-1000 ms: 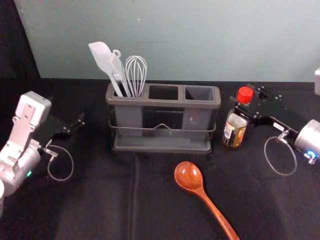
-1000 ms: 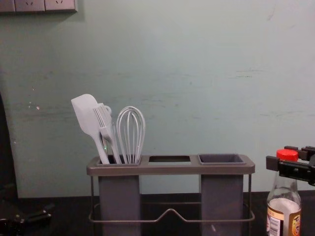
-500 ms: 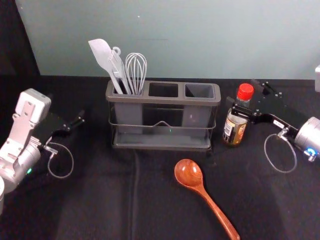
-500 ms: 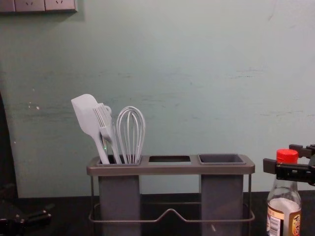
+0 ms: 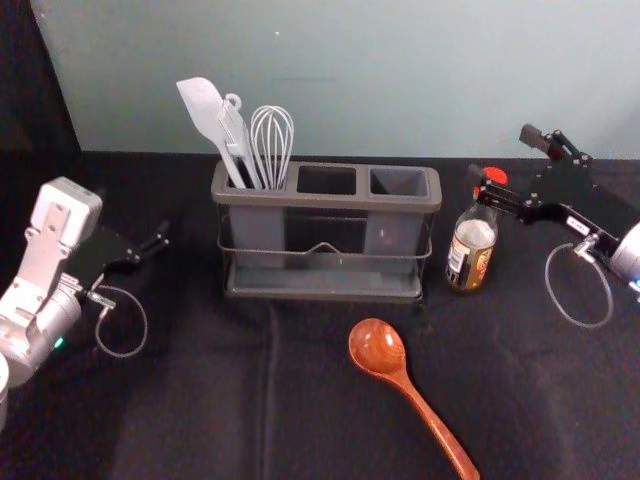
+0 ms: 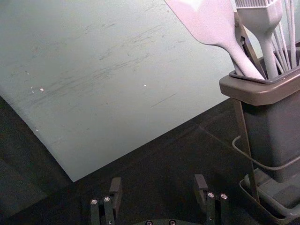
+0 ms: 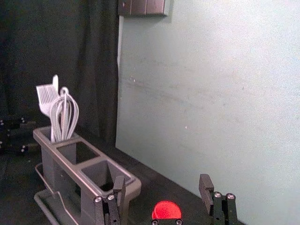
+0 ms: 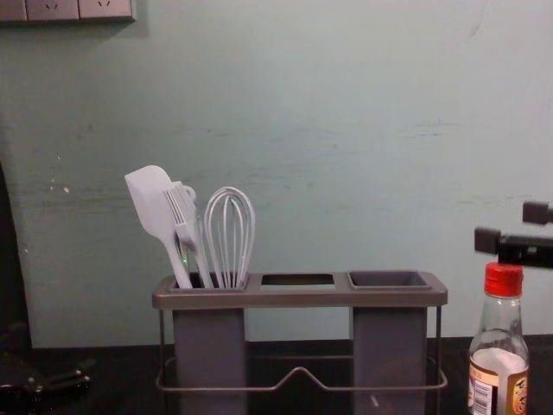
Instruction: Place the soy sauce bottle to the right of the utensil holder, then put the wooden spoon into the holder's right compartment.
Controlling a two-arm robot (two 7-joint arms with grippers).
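The right gripper (image 5: 501,155) is above and beside the soy sauce bottle, at the robot's right; its fingers (image 7: 205,187) stand wide apart. The clear glass soy sauce bottle with a red cap and a printed label (image 5: 472,245) stands upright on the black-covered counter (image 5: 180,400), below those fingers. Its red cap (image 8: 504,279) sits just under the nearer finger in the chest view, and lines up with the space between both fingers in the right wrist view; whether finger and cap touch, I cannot tell.

To the left of the right fingers, and of the bottle, is the dark grey plastic utensil holder with a wire rail (image 5: 326,203). Its left compartment, the one farthest from the right fingers, bears a white spatula (image 5: 201,106), a white brush (image 8: 179,207) and a white wire whisk (image 5: 272,140). The right compartment (image 5: 398,183) is the one nearest them.

The glossy reddish-brown wooden spoon (image 5: 378,347) lies on the counter, closer to the robot than either gripper's fingers and between the two sets from side to side, its bowl toward the holder.

The left gripper (image 5: 162,236) is left of the holder, its fingers spread wide.
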